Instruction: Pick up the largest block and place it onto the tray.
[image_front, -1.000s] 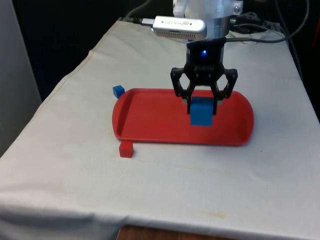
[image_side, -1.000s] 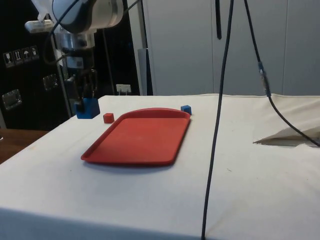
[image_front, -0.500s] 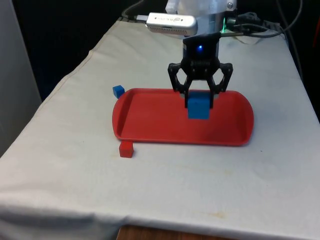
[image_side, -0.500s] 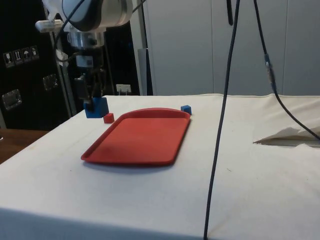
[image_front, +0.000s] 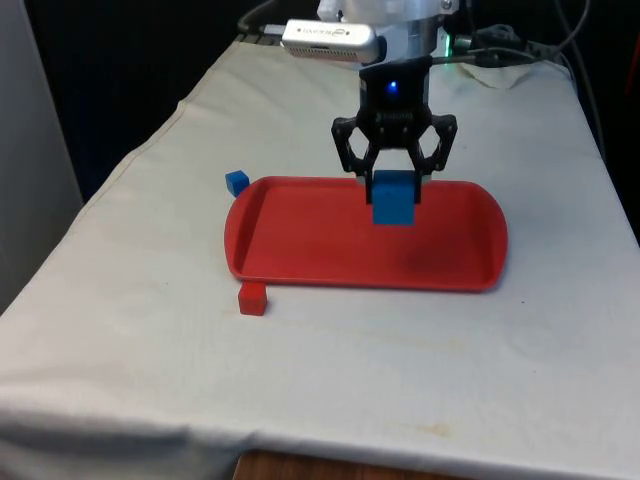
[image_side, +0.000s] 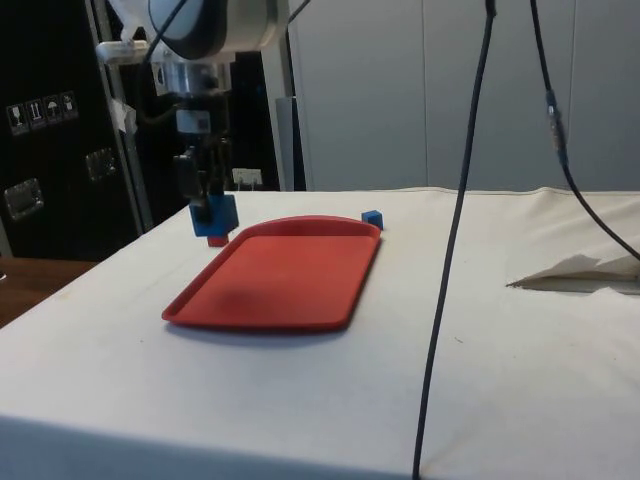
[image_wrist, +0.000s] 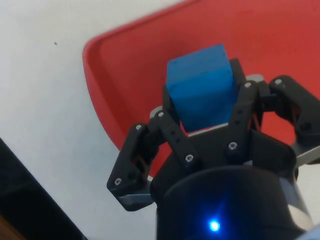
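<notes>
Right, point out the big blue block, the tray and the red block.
big blue block (image_front: 393, 198): front view, middle of its facing side, between the gripper's fingers.
tray (image_front: 300, 235): front view, bare floor, left part.
red block (image_front: 252, 298): front view, its front face, on the cloth before the tray.

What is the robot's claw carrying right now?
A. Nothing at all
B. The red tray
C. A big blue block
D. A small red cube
C: the gripper is closed on the big blue block, held in the air above the red tray, while the small red cube lies on the cloth beside the tray.
</notes>
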